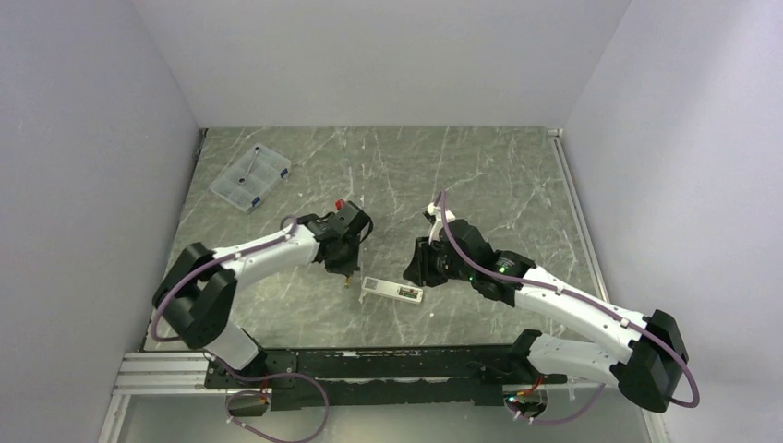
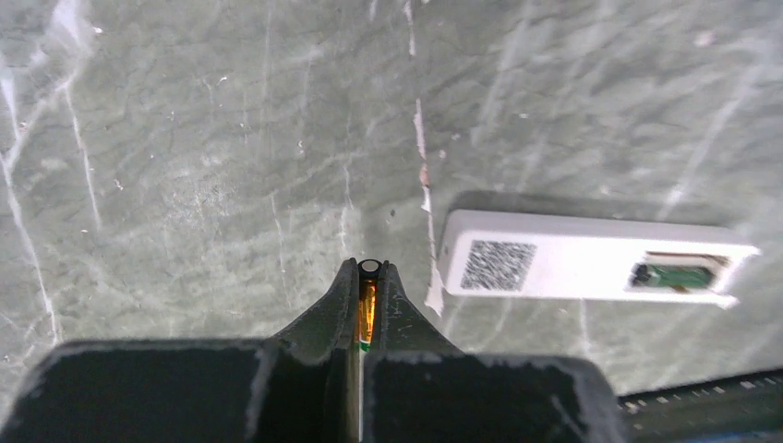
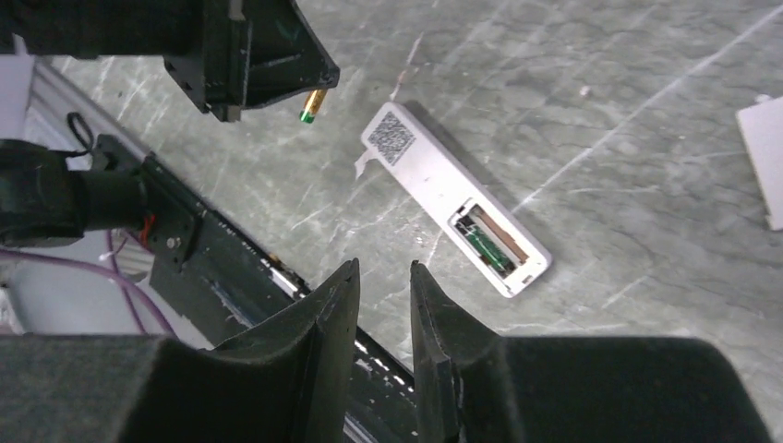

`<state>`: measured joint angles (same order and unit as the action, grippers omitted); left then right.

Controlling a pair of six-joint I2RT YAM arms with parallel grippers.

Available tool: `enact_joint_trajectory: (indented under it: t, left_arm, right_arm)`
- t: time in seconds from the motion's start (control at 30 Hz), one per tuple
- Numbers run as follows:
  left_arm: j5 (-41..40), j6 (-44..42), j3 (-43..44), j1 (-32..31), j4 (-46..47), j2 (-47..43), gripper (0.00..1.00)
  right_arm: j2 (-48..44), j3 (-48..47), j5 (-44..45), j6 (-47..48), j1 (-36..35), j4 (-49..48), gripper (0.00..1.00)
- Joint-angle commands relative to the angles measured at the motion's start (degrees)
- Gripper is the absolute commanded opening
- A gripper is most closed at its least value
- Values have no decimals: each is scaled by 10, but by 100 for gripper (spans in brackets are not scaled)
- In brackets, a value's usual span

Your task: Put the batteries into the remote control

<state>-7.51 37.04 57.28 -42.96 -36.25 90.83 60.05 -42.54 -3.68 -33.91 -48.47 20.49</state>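
The white remote control (image 1: 391, 291) lies face down on the marble table, its battery bay open. In the left wrist view the remote (image 2: 591, 258) shows a QR label and the dark green battery (image 2: 672, 275) seated in the bay; it also shows in the right wrist view (image 3: 452, 196), with that green battery (image 3: 487, 247). My left gripper (image 2: 369, 269) is shut on the copper-orange battery (image 2: 367, 312), held left of the remote; that battery also pokes from the left gripper in the right wrist view (image 3: 312, 105). My right gripper (image 3: 383, 268) is open and empty, just right of the remote.
A clear plastic compartment box (image 1: 250, 177) sits at the back left. A flat white cover piece (image 3: 764, 157) lies at the right edge of the right wrist view. The black base rail (image 1: 369, 365) runs along the near table edge.
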Motion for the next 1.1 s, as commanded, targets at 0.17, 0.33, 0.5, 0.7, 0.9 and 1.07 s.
enact_joint_trajectory:
  t: [0.17, 0.33, 0.5, 0.7, 0.9, 1.07]
  left_arm:
    - [83, 60, -27, 20, 25, -154, 0]
    - [139, 114, -64, 25, 76, -220, 0]
    - [173, 159, -90, 27, 122, -256, 0]
    - [213, 210, -125, 30, 195, -278, 0]
    - [227, 252, -163, 33, 268, -304, 0]
    - [222, 275, -180, 35, 293, -332, 0]
  right_arm:
    - [-21, 35, -110, -31, 1, -110, 31]
    - [-27, 54, -147, -62, 1, -158, 32]
    - [-28, 68, -182, -97, 1, -202, 32]
    - [-24, 77, -198, -125, 1, -247, 34]
    - [-13, 79, -214, -148, 0, -272, 34]
    - [-15, 80, -203, -153, -2, -270, 35]
